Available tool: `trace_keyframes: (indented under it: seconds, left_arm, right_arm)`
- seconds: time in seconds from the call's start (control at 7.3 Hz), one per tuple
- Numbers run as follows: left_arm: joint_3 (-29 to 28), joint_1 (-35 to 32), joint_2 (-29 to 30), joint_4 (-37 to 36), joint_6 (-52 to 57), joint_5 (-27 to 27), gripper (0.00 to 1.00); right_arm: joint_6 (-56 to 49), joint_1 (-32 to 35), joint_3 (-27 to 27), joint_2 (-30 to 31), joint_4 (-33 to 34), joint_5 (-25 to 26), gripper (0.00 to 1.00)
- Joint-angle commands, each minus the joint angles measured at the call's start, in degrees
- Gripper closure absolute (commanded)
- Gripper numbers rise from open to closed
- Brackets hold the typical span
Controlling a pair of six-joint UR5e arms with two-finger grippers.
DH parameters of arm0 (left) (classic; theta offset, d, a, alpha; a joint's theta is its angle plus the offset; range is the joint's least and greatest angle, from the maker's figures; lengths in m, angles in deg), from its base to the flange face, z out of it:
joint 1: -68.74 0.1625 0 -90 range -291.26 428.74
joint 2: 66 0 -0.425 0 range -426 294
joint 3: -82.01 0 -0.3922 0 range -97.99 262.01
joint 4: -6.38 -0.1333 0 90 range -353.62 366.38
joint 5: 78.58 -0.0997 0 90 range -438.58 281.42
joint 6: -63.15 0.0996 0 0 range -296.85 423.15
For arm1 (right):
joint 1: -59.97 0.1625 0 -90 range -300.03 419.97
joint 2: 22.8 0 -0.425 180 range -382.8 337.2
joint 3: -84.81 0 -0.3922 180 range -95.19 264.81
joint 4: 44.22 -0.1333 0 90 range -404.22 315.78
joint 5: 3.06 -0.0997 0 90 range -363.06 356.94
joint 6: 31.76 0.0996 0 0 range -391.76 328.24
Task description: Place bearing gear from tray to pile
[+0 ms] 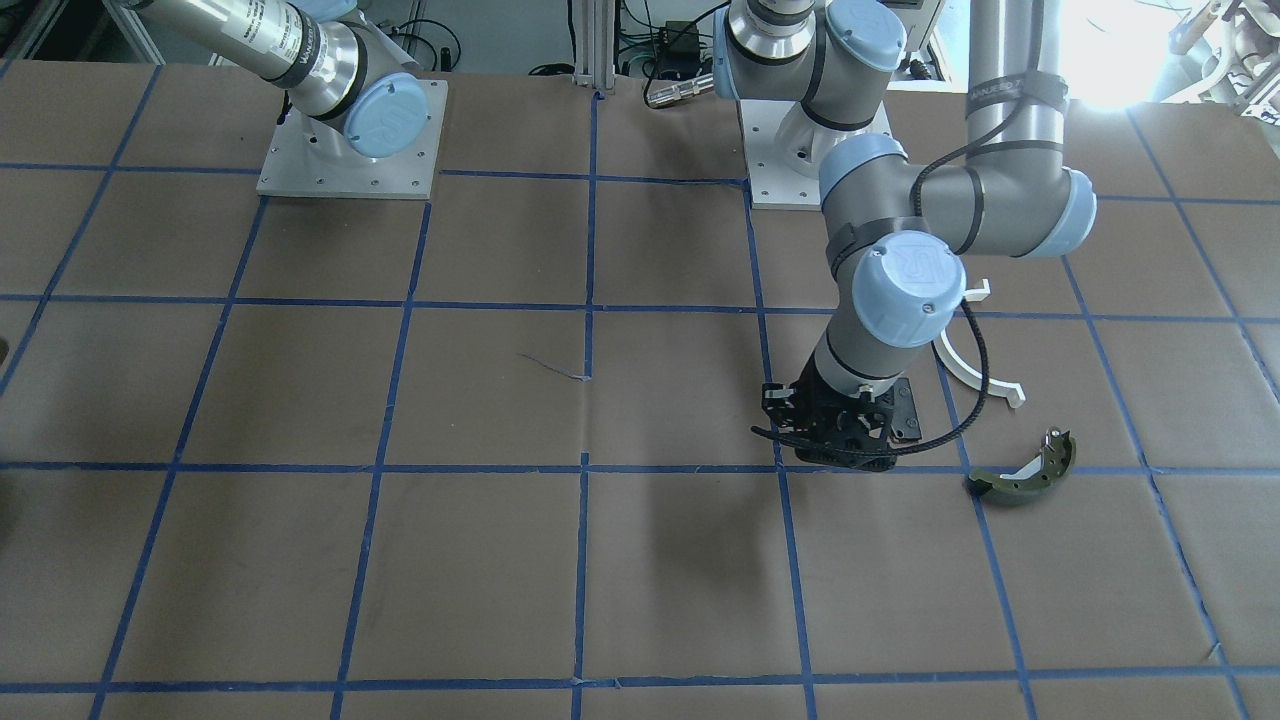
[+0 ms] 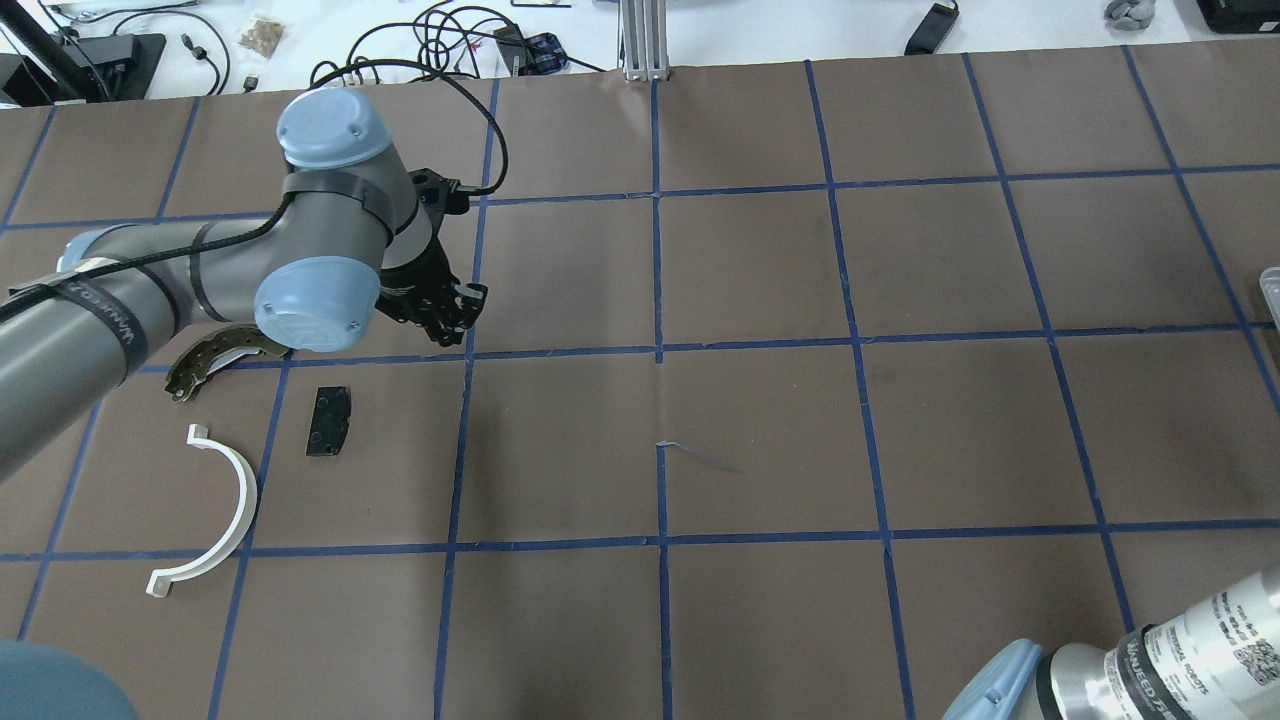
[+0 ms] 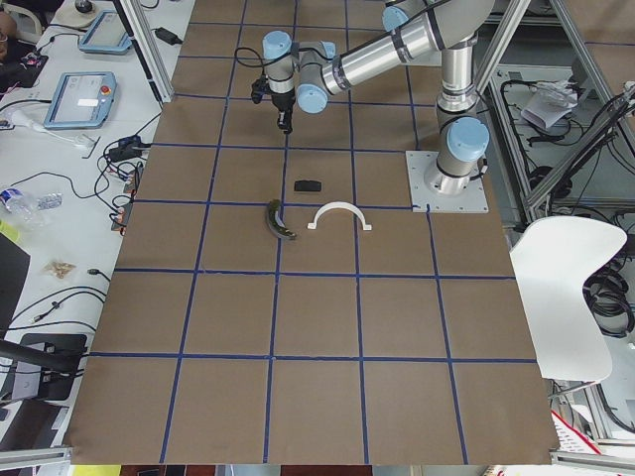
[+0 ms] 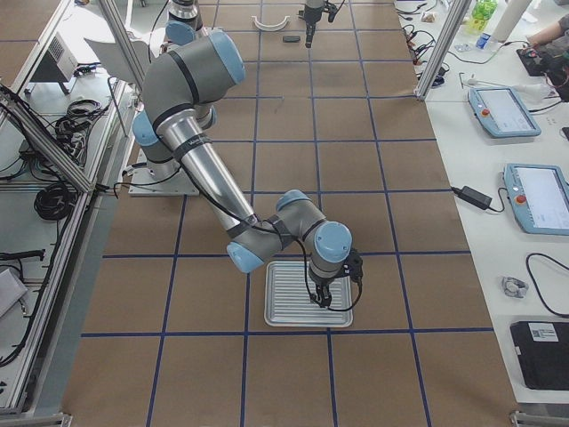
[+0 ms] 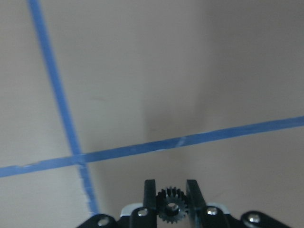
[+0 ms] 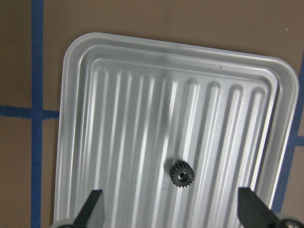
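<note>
My left gripper (image 5: pixel 171 194) is shut on a small black toothed bearing gear (image 5: pixel 171 208), held between its fingertips above a blue tape crossing. In the overhead view the left gripper (image 2: pixel 445 312) hangs just right of the pile: an olive-green brake shoe (image 2: pixel 205 360), a black pad (image 2: pixel 329 421) and a white half-ring (image 2: pixel 225 510). My right gripper (image 6: pixel 170 192) is open above the ribbed metal tray (image 6: pixel 118 61). A second black gear (image 6: pixel 181 174) lies in that tray between and just ahead of the fingers.
Brown paper with a blue tape grid covers the table. The left arm's elbow hides part of the brake shoe in the overhead view. In the exterior right view the tray (image 4: pixel 284 307) lies at the near end and the pile at the far end.
</note>
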Motion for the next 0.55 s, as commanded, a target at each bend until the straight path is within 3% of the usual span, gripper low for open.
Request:
trace_keyframes:
  seconds: [0.0, 0.41]
  left_arm:
    - [1.9, 9.9, -1.1, 0.6, 13.1, -1.2, 1.0]
    - [4.3, 18.8, -0.8, -0.5, 25.6, -2.2, 1.0]
  right_arm:
    - [-0.4, -0.6, -1.3, -1.9, -0.1, -0.5, 0.08]
    - [-0.8, -0.7, -1.9, -4.0, 0.0, -0.4, 0.25]
